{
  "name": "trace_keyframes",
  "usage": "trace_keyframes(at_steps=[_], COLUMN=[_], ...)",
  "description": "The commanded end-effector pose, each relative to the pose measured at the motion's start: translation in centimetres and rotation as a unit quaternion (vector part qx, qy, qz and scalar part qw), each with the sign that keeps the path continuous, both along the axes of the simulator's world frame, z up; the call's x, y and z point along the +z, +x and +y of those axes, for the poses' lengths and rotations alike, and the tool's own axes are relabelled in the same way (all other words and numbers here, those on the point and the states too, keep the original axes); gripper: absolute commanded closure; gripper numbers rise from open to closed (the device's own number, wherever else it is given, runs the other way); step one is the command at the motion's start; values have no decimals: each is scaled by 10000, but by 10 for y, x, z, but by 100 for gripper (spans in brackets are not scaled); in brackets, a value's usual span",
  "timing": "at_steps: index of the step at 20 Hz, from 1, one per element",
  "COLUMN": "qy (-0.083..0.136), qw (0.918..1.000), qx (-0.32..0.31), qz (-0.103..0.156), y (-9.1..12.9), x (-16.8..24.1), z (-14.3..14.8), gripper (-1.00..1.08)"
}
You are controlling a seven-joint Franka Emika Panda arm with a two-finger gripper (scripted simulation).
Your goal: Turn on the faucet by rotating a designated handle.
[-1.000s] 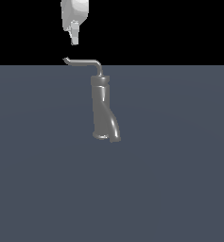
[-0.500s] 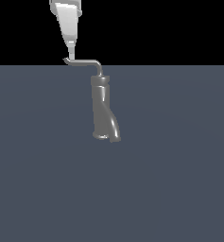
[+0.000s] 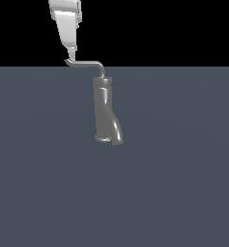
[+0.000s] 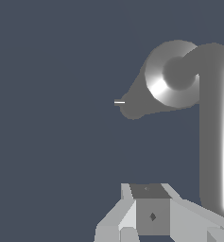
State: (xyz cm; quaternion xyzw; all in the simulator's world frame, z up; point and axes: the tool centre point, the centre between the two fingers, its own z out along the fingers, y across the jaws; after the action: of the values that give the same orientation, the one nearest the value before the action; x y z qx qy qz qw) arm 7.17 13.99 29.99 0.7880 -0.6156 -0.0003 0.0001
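A grey metallic tube-shaped faucet [image 3: 105,113] stands slightly above the middle of the exterior view, on a flat dark slate-blue floor [image 3: 183,193] that fills the lower three quarters of the frame; above the floor's straight far edge the background is black. The faucet body widens toward its lower end, where a short curved spout bends toward the exterior view's right. A collar about as wide as the body sits at its upper end.

From the collar rises a thin grey metal L-shaped handle [image 3: 87,63]. It bends and runs level toward the exterior view's left, just along the line where floor meets black, and ends in a small upturned hooked tip.

The white, tapering gripper [image 3: 70,51] comes down from the top edge of the exterior view, left of centre, and its lower end meets the hooked tip of the handle. Whether it actually touches the tip cannot be told. The fingers appear as one narrow point here, so how far the jaws stand apart cannot be told, nor whether they hold anything.

In the wrist view the faucet [image 4: 172,80] is seen end-on as a bright round collar, with the handle [image 4: 215,127] a thick grey bar running along the frame's right edge. Pale gripper parts [image 4: 151,212] fill the lower centre.

The floor lies bare on all sides of the faucet, out to every frame edge.
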Motion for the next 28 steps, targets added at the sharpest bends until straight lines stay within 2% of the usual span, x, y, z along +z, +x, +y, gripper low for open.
trace_keyframes(at_steps=[1,28], qy=[-1,-1], qw=[10000,10000], qx=[1,-2], qz=[0,-2], y=[0,-74], x=[0,0], z=[0,-14], gripper=[108,108])
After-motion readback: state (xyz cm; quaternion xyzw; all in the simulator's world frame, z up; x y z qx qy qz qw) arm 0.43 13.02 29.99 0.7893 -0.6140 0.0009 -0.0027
